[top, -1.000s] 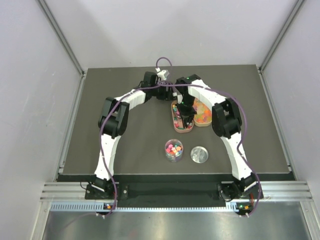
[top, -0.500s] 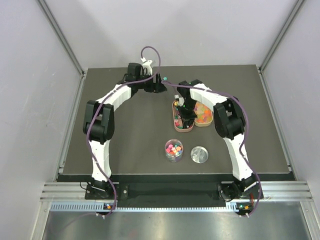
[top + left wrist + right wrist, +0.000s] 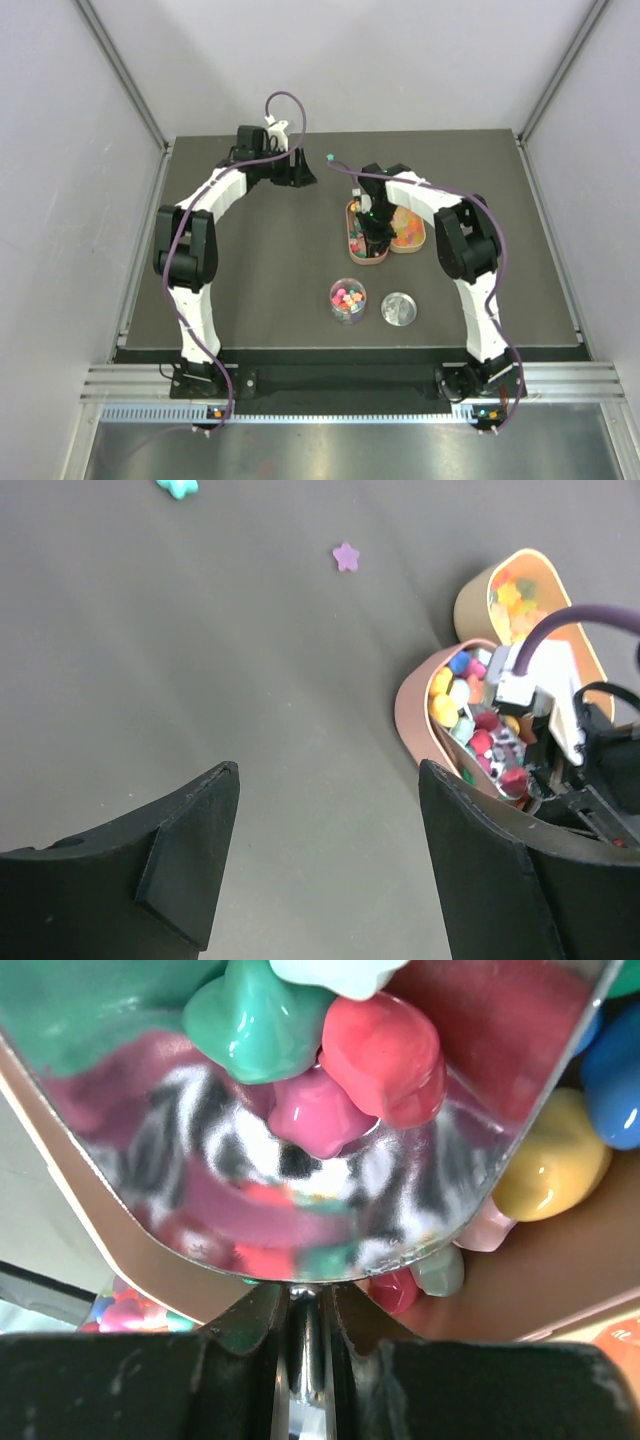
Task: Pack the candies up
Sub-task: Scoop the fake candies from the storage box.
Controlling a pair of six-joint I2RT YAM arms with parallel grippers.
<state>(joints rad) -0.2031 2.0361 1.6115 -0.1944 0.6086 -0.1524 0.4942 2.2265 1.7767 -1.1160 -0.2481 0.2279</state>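
From above, the left arm (image 3: 200,215) stretches to the far left-centre of the dark bench (image 3: 250,260), and the left jaws hang released over bare surface, well apart from the trays. The right arm (image 3: 452,235) bends inward, its right jaws down in the pinkish tray (image 3: 352,250) of mixed candies (image 3: 354,228), which touches a second tray (image 3: 421,240) of orange and yellow sweets. Nearer the bases stands a clear jar (image 3: 348,319) partly filled with more sweets, its round metal lid (image 3: 399,309) just beside it. A stray teal candy (image 3: 329,157) lies alone on the bench near the far edge. In the left wrist view the two black fingers (image 3: 190,850) stand wide apart with nothing between them; a purple star sweet (image 3: 346,556) lies loose beyond them. In the right wrist view the jaws are clenched on the thin handle of a metal scoop (image 3: 300,1190), whose bowl carries green, red and pink pieces inside the tray.
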